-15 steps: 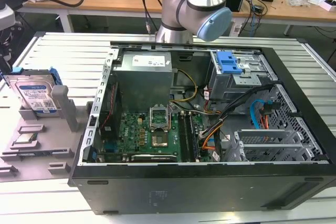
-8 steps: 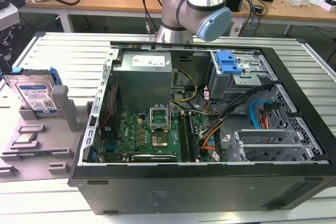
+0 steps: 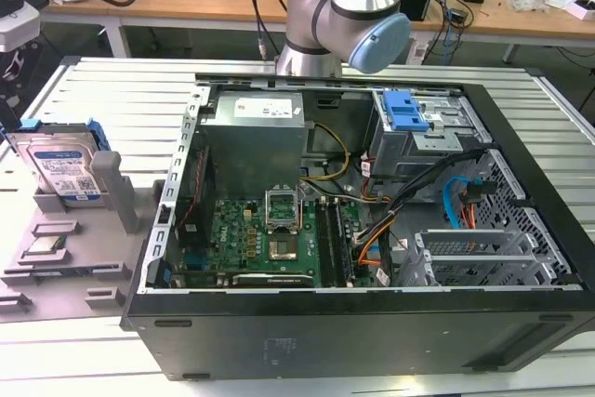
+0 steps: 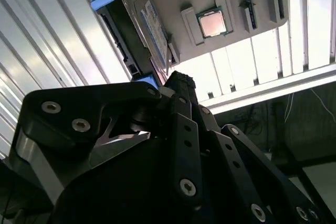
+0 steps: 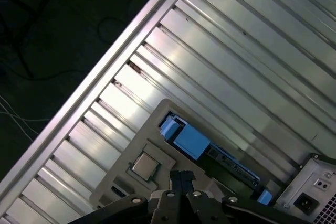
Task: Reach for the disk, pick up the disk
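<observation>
Disk (image 3: 58, 166) stands on edge in a slot of the grey holder (image 3: 88, 230), framed by its blue bracket. Processor chip (image 3: 45, 246) lies flat in the same holder. Gripper (image 5: 181, 176) hangs above the holder, fingers pressed together, empty, well apart from the disk. Judged: rigid, dense, smooth, shock-sensitive. Pinch across the flat faces at the exposed top edge.

Open computer case (image 3: 325, 332) (processor chip (image 3: 44, 246) beside)
</observation>
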Controlling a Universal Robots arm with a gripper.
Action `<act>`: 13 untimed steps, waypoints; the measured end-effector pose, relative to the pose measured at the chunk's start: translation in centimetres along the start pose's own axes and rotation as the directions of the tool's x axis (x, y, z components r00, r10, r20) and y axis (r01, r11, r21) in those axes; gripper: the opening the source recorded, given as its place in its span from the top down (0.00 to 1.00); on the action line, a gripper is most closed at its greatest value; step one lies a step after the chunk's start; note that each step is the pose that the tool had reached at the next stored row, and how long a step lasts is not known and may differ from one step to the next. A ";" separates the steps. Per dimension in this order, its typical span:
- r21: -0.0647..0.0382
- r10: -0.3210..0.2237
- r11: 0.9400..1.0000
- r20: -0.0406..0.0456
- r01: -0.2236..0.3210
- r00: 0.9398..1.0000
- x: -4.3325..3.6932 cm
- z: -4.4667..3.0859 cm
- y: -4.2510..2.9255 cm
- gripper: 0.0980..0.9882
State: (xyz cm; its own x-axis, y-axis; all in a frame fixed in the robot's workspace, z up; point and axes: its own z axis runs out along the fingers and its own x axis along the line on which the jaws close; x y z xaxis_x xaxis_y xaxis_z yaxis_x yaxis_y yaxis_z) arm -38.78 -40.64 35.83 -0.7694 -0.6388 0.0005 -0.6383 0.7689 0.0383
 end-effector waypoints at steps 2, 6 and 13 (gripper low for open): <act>0.000 -0.021 1.000 -0.001 0.021 1.000 0.00 0.00 0.00 0.99; 0.000 -0.067 0.998 -0.003 0.067 0.998 0.00 0.00 0.00 0.99; 0.000 -0.147 0.989 -0.006 0.147 0.989 0.00 0.00 0.00 0.99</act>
State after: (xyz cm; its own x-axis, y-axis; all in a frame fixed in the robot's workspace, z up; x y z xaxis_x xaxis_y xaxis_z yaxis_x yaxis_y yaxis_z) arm -38.78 -40.64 35.83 -0.6674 -0.7447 0.0005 -0.7441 0.6669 0.0384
